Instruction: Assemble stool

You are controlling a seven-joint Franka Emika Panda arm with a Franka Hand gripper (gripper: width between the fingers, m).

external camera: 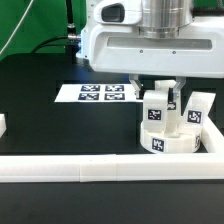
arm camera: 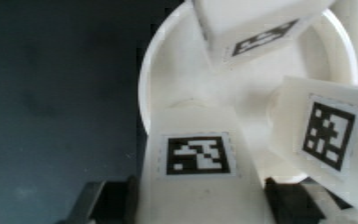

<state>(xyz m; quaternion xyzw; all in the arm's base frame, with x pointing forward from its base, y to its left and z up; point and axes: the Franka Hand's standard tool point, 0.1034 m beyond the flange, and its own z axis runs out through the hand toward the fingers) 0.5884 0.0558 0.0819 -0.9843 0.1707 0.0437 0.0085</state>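
My gripper (external camera: 162, 97) is closed on a white plastic leg block (external camera: 156, 106), a short rectangular piece with a black-and-white square tag, held upright over the round seat disc (external camera: 168, 140). The smooth white disc sits on the black bench (external camera: 40, 125) beside the border rail (external camera: 100, 169). Two more tagged legs (external camera: 199, 109) stand by it. No readable writing, only tag patterns.

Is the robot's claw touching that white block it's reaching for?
Touching. In the wrist view the gripper has its fingers pressed against both sides of the tagged leg block.
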